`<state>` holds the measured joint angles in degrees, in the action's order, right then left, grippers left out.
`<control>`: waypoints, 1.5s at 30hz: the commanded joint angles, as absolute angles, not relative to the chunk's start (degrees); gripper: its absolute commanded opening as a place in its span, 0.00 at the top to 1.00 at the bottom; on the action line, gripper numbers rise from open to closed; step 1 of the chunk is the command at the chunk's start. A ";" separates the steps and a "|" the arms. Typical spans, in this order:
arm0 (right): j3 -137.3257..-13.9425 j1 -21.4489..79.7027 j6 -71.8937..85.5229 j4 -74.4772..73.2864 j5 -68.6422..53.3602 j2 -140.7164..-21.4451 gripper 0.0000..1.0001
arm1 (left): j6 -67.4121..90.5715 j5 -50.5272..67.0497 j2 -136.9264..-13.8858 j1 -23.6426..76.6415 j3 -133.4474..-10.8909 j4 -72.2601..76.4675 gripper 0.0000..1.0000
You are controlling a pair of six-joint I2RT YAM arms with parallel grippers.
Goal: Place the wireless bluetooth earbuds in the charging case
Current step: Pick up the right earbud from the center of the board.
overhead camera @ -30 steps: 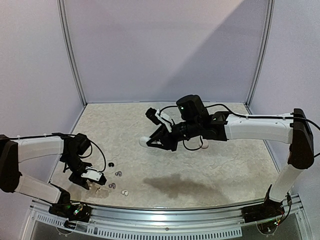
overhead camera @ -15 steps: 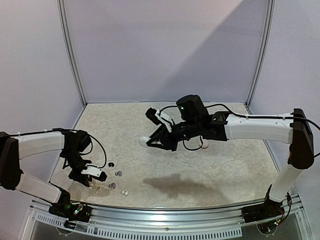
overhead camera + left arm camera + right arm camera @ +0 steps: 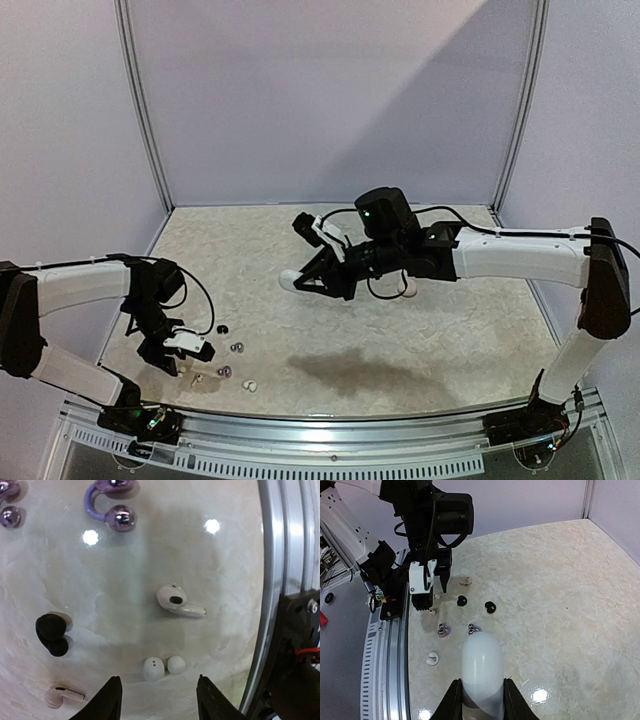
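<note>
My left gripper [image 3: 157, 692] hangs open, fingers apart and gripping nothing. The wireless bluetooth earbuds [image 3: 175, 601] lie loose on the table [image 3: 150, 550] just ahead of it: I count two lavender, two black, two white stemmed, and two tiny white round pieces touching. Well apart from it, my right gripper [image 3: 481, 694] clamps one white charging case [image 3: 480, 652].

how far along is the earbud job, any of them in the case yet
Done: nothing that shows; no bud is seen in a case. In hand: the right claw grips the white case, and the left claw hovers open over two small white buds. Left: every bud lies loose on the table, including the stemmed white one, the black ones and the lavender one.
</note>
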<state>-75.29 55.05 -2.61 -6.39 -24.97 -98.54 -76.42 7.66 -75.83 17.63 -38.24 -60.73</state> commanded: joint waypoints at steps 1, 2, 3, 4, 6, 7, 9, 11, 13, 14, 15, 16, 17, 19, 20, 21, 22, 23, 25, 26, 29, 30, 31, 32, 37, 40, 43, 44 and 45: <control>-74.44 54.54 -2.64 -6.20 -24.52 -96.68 0.99 | -77.76 7.95 -76.14 18.32 -35.53 -59.87 0.45; -74.42 54.58 -2.71 -6.18 -24.52 -96.65 0.98 | -77.67 7.32 -76.18 18.44 -34.38 -58.28 0.45; -74.36 54.49 -2.77 -6.21 -24.59 -96.61 0.98 | -77.43 6.75 -76.20 18.52 -33.42 -56.61 0.44; -74.36 54.48 -2.81 -6.17 -24.61 -96.66 0.98 | -77.27 6.30 -76.28 18.52 -32.64 -55.30 0.45; -74.36 54.47 -2.76 -6.14 -24.76 -96.76 0.98 | -76.85 5.67 -76.22 18.55 -31.75 -52.82 0.47; -74.40 54.49 -2.73 -6.10 -24.78 -96.70 0.98 | -76.74 5.37 -76.27 18.60 -31.51 -52.40 0.48; -74.36 54.48 -2.80 -6.16 -24.87 -96.77 0.98 | -76.72 5.17 -76.12 18.59 -31.37 -51.61 0.51; -74.43 54.47 -2.80 -6.20 -24.87 -96.77 0.98 | -76.68 5.06 -76.12 18.55 -31.03 -51.38 0.53; -74.44 54.45 -2.81 -6.40 -24.79 -96.68 0.98 | -76.72 5.21 -75.97 18.65 -30.67 -51.30 0.54; -74.44 54.49 -2.81 -6.39 -24.79 -96.75 0.98 | -76.49 5.52 -75.82 18.69 -30.48 -51.24 0.55; -74.49 54.49 -2.88 -6.41 -24.79 -96.72 0.98 | -76.21 5.89 -75.77 18.74 -30.32 -51.26 0.55; -74.53 54.48 -2.90 -6.34 -24.79 -96.69 0.98 | -75.94 6.30 -75.69 18.91 -30.15 -51.31 0.55; -74.60 54.49 -2.94 -6.46 -24.79 -96.75 0.98 | -75.75 6.36 -75.68 19.17 -29.95 -51.29 0.55; -74.77 54.48 -3.07 -6.52 -24.79 -96.69 0.98 | -75.38 5.83 -75.50 19.59 -28.98 -50.27 0.56; -74.87 54.48 -3.12 -6.57 -24.79 -96.68 0.98 | -75.37 5.21 -75.42 19.64 -28.51 -49.61 0.58; -75.02 54.49 -3.22 -6.69 -24.79 -96.68 0.98 | -75.34 4.74 -75.37 19.73 -28.10 -48.86 0.59; -75.18 54.47 -3.25 -6.76 -24.79 -96.72 0.98 | -75.30 4.37 -75.35 19.78 -27.70 -48.28 0.60; -75.29 54.48 -3.33 -6.87 -24.73 -96.80 0.98 | -75.20 4.18 -75.26 19.87 -27.50 -47.83 0.60; -75.48 54.48 -3.34 -7.07 -24.78 -96.79 0.98 | -74.93 4.26 -75.26 20.00 -27.51 -47.50 0.61; -75.57 54.44 -3.42 -7.14 -24.78 -96.92 0.98 | -74.79 4.38 -75.25 20.08 -27.49 -47.34 0.61; -75.83 54.45 -3.49 -7.23 -24.86 -97.15 0.98 | -74.63 4.79 -75.34 20.45 -27.38 -46.96 0.62; -75.85 54.43 -3.48 -7.28 -24.87 -97.24 0.98 | -74.62 4.91 -75.37 20.71 -27.34 -46.96 0.62; -75.92 54.45 -3.51 -7.22 -24.87 -97.22 0.98 | -74.55 5.00 -75.40 20.85 -27.33 -47.04 0.62; -76.00 54.45 -3.51 -7.21 -24.87 -97.34 0.98 | -74.39 5.24 -75.53 21.07 -27.33 -47.21 0.63; -76.41 54.49 -3.69 -7.66 -24.87 -97.56 0.98 | -74.00 6.10 -75.60 21.41 -27.85 -47.83 0.69; -76.46 54.40 -3.82 -7.87 -24.83 -97.56 0.98 | -73.46 6.41 -75.29 21.36 -28.64 -48.35 0.71; -76.46 54.40 -3.87 -8.01 -24.76 -97.52 0.98 | -72.80 7.01 -75.18 21.40 -29.66 -49.27 0.72; -76.39 54.38 -3.90 -8.00 -24.71 -97.51 0.98 | -72.56 7.02 -75.03 21.36 -30.06 -49.63 0.72; -76.31 54.36 -3.88 -8.03 -24.70 -97.41 0.98 | -72.22 7.02 -74.93 21.29 -30.59 -49.97 0.72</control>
